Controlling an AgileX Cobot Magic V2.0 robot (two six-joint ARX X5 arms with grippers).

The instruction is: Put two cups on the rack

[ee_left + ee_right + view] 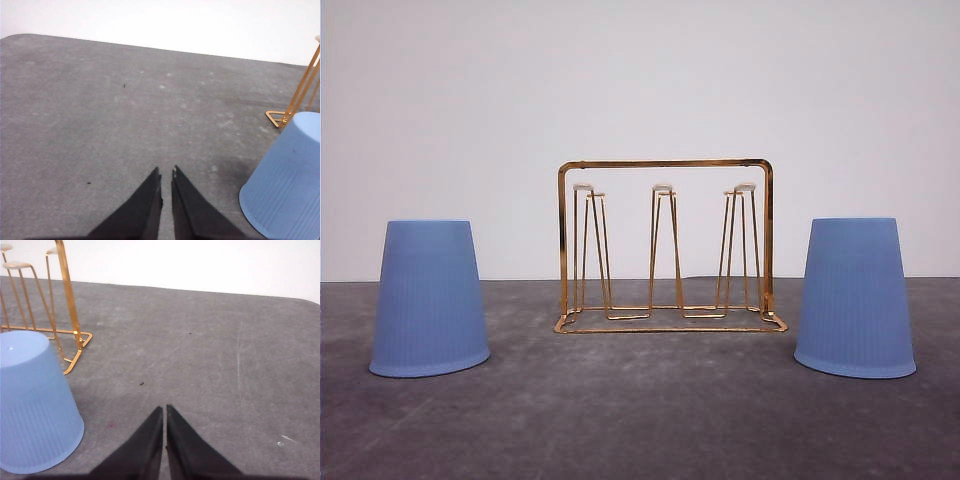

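Left cup (429, 300) stands mouth-down on the grey surface (650, 410), well left of the rack (665, 245): ready to lift straight onto a prong. Rack sits centre, prongs bare. Right cup (855, 298) likewise inverted, well to its right. Left gripper (166, 175) and right gripper (164, 410) hover beside their cups, jaws nearly closed, holding nothing.

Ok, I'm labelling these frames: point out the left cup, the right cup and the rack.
left cup (430, 300), front view, middle of its ribbed wall.
right cup (855, 298), front view, middle of its wall.
rack (665, 163), front view, top bar of the frame.
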